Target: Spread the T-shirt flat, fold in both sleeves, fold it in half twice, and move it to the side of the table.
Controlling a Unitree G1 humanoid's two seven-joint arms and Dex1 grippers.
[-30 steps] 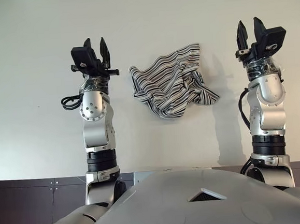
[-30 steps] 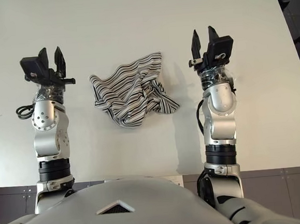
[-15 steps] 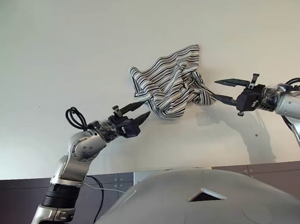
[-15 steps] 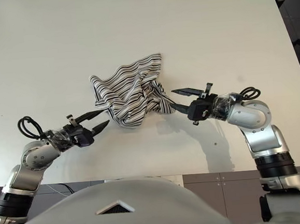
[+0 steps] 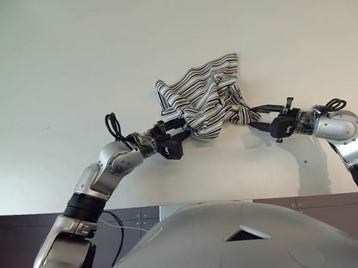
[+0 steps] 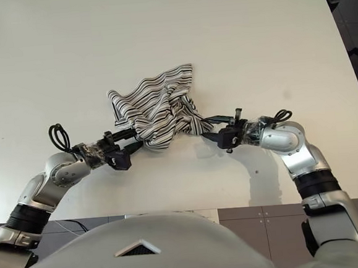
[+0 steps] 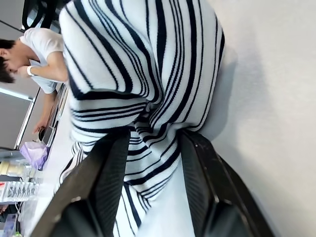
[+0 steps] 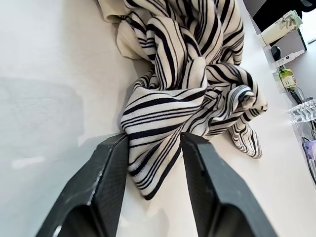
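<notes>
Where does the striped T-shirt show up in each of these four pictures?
Left eye view: T-shirt crumpled at centre.
Right eye view: T-shirt just left of centre.
Left wrist view: T-shirt close up, bunched between the left fingers.
Right wrist view: T-shirt ahead, a fold between the right fingers.
Shared landmark: the white table.

You have the striped T-shirt (image 5: 204, 101) lying crumpled in a heap near the middle of the pale counter (image 5: 68, 68). Your left hand (image 5: 183, 127) sits low at the heap's near left edge. Its two fingers are spread apart and point into the cloth, tips right at the fabric. Your right hand (image 5: 255, 117) sits at the near right corner, pointing the opposite way. Its fingers are likewise parted, and their tips meet the shirt's trailing corner. Both forearms angle inward over the counter. A black cable (image 5: 112, 124) loops up beside your left wrist.
</notes>
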